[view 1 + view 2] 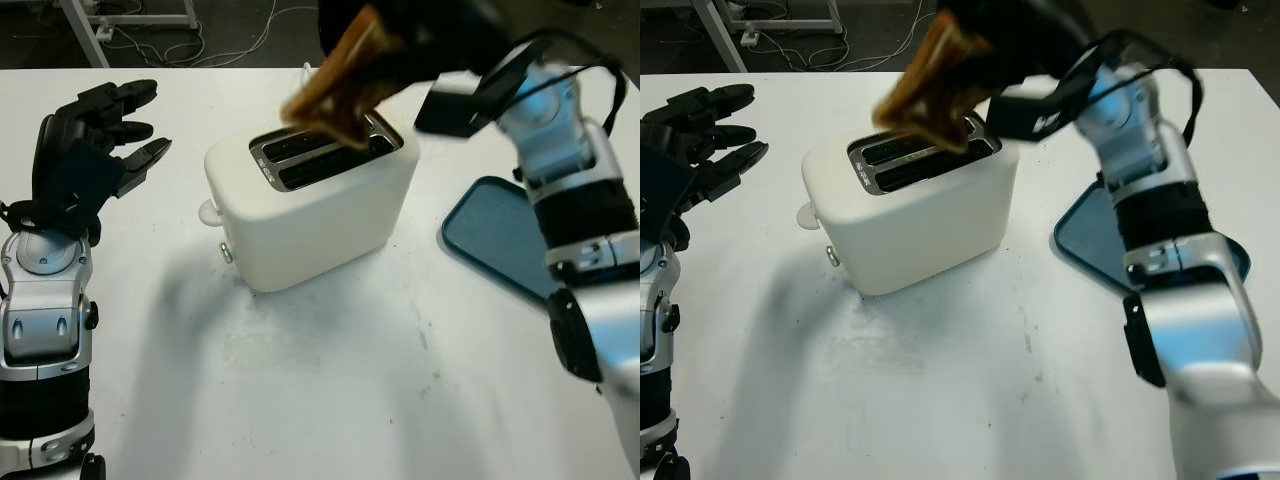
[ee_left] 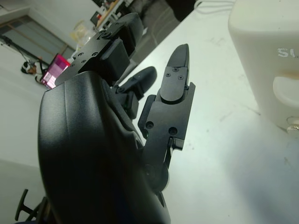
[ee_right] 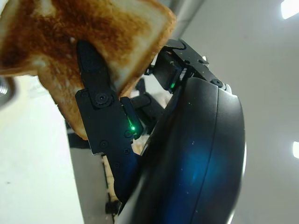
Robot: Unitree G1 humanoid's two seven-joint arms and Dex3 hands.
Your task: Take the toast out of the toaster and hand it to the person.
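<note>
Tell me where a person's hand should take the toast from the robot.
Grip the free lower corner of the toast, coming from the side away from the right hand. That hand's fingers clamp the upper part, leaving the tilted slice's lower end bare above the toaster.

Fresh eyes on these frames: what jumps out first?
The browned toast, pinched in the right hand and held tilted just above the slots of the white toaster at mid-table. Next, the left hand, open above the table's left side, beside the toaster. A blue tray lies on the table to the toaster's right, partly under the right arm.
</note>
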